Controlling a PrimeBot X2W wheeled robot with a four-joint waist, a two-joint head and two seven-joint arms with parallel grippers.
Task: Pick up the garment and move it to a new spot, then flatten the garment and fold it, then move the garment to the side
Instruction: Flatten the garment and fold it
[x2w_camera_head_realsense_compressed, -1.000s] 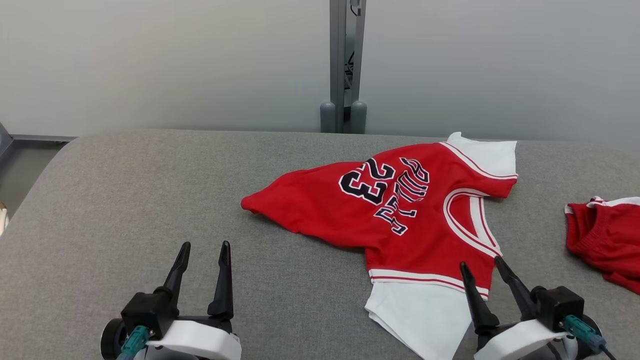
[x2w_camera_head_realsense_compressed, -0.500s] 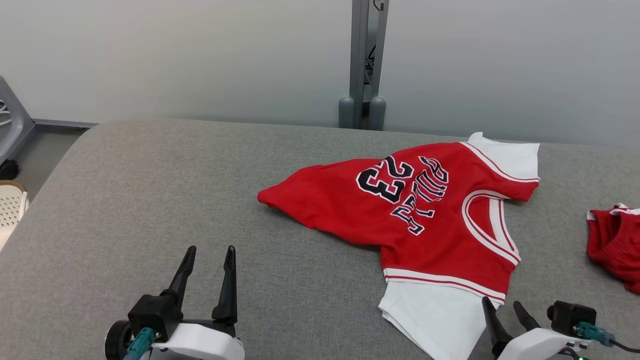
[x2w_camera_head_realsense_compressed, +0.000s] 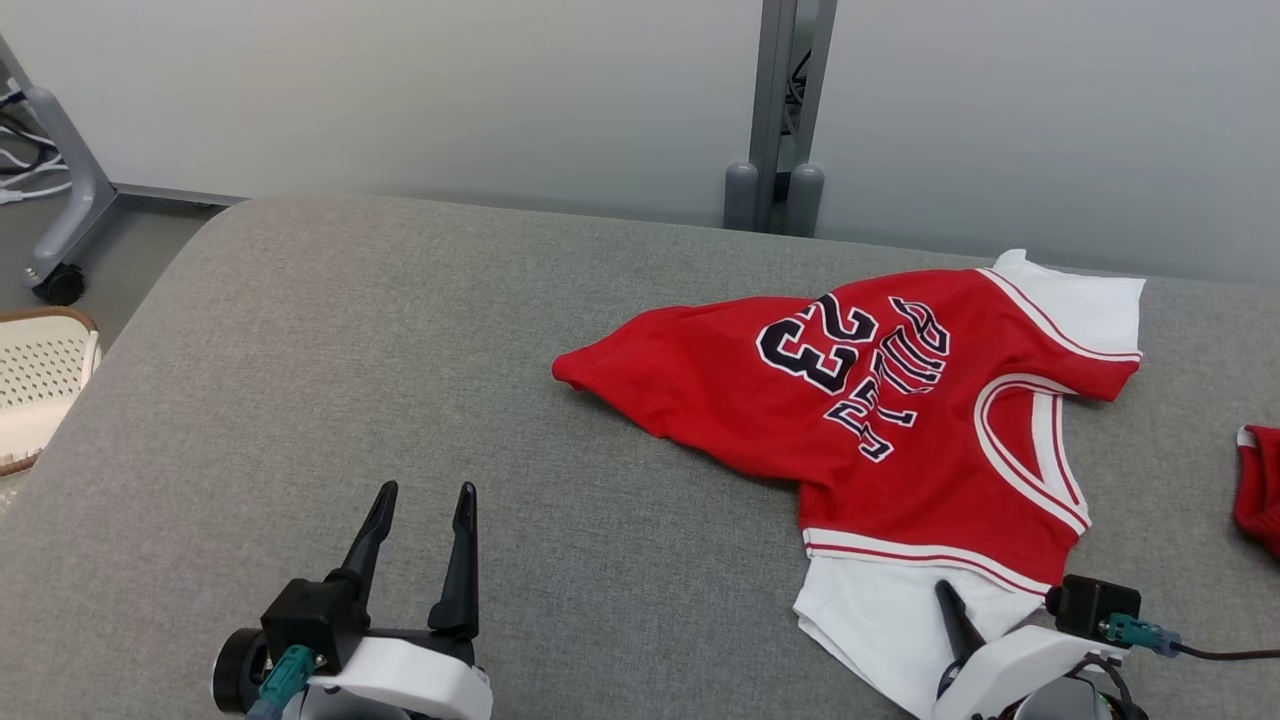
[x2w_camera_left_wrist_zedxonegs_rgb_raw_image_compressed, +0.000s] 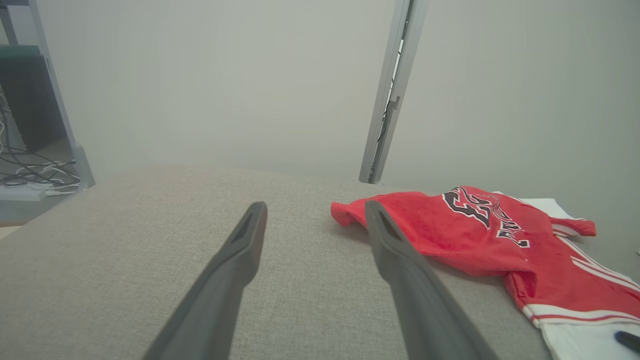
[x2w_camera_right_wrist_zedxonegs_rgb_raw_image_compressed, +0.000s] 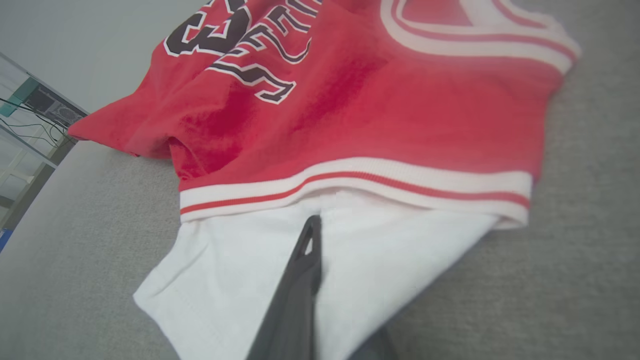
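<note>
While the right tool (x2w_camera_head_realsense_compressed: 948, 598) pinches the shirt (x2w_camera_head_realsense_compressed: 880, 430) by its sleeve (x2w_camera_head_realsense_compressed: 880, 630) and the left tool (x2w_camera_head_realsense_compressed: 428, 490) gapes, moving, flattening and folding remain.

head cam high; wrist cams low, share jersey (x2w_camera_head_realsense_compressed: 720, 400)

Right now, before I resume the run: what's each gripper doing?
Left gripper: open, holding nothing.
Right gripper: closed on the jersey, at its white sleeve.
</note>
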